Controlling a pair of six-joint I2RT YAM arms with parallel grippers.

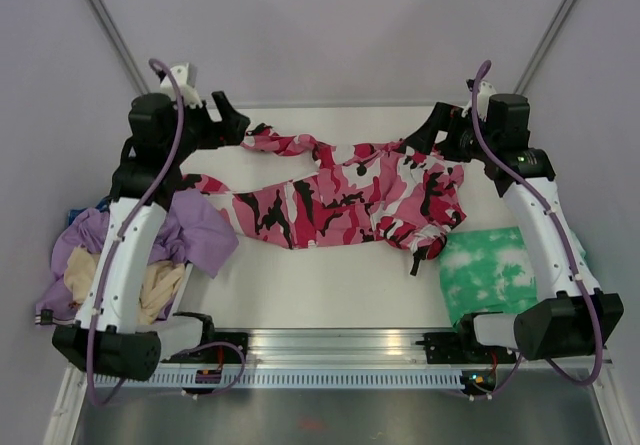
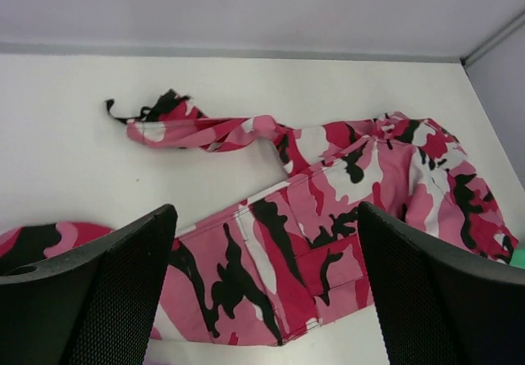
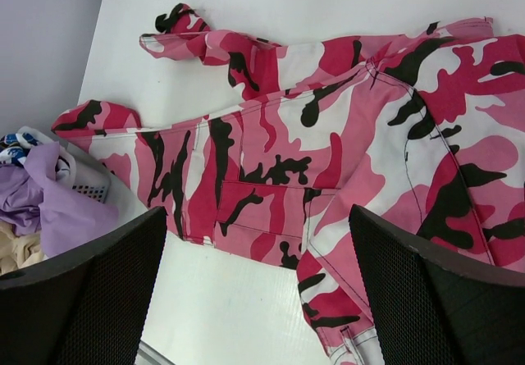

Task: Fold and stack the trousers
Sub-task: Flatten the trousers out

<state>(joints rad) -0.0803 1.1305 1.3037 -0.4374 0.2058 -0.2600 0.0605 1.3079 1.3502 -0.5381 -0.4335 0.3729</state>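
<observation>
The trousers (image 1: 340, 200), in pink, red, white and black camouflage, lie unfolded across the middle of the table. The waist end is bunched at the right. One leg runs left toward the basket and the other lies twisted along the far side. My left gripper (image 1: 238, 125) hovers open and empty by the twisted leg's cuff. My right gripper (image 1: 422, 137) hovers open and empty over the far edge of the waist end. In the left wrist view the trousers (image 2: 328, 193) lie beyond the open gripper (image 2: 267, 299). In the right wrist view they (image 3: 328, 135) lie beyond the open gripper (image 3: 258, 299).
A basket (image 1: 170, 310) at the left edge holds lilac (image 1: 195, 230) and beige (image 1: 155, 290) clothes, and it shows in the right wrist view (image 3: 86, 186). A green-and-white tie-dye garment (image 1: 488, 270) lies at the near right under the right arm. Walls stand close behind the table.
</observation>
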